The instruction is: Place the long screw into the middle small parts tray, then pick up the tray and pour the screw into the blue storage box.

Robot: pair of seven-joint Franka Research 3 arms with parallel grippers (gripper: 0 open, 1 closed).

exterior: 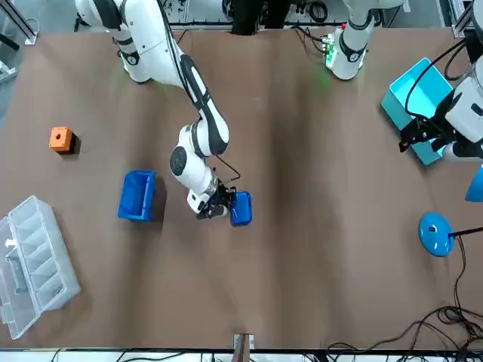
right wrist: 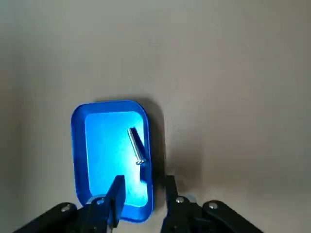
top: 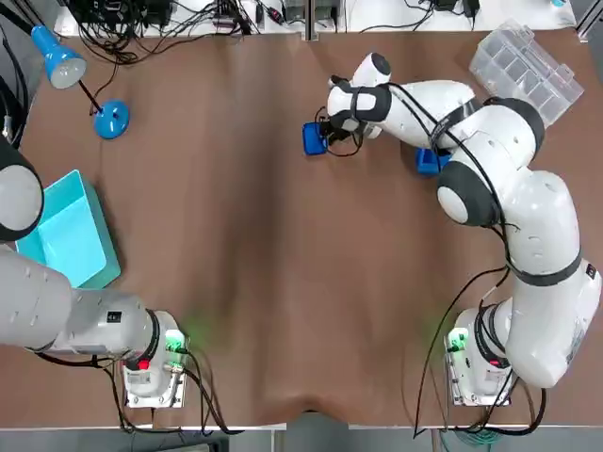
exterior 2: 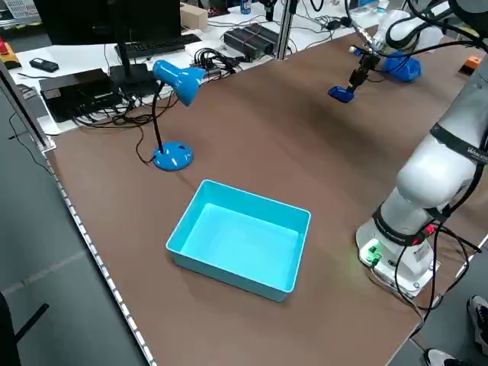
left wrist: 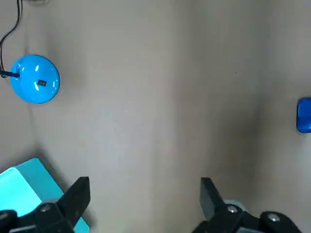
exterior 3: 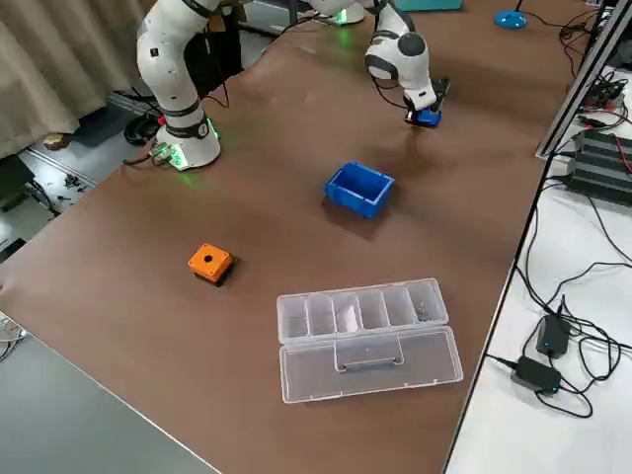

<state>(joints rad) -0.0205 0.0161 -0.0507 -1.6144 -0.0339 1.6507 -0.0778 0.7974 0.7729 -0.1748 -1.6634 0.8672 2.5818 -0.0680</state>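
Note:
The small blue tray (right wrist: 104, 145) lies flat on the table with the long screw (right wrist: 136, 145) inside it near one long wall. My right gripper (right wrist: 143, 187) hovers over the tray's end. Its fingers are narrowly apart, one finger over the inside and one outside the wall, so it is open. In the top view this gripper (top: 330, 132) sits beside the tray (top: 314, 137) at the far centre. The blue storage box (exterior: 137, 195) stands a short way off, partly hidden under the right arm. My left gripper (left wrist: 143, 194) is open over the table near the cyan bin (top: 66, 231).
A clear plastic organiser (top: 523, 71) lies at the far right corner. An orange cube (exterior: 60, 139) sits on the robot's right side. A blue desk lamp (top: 111, 120) stands at the far left, with cables along the far edge.

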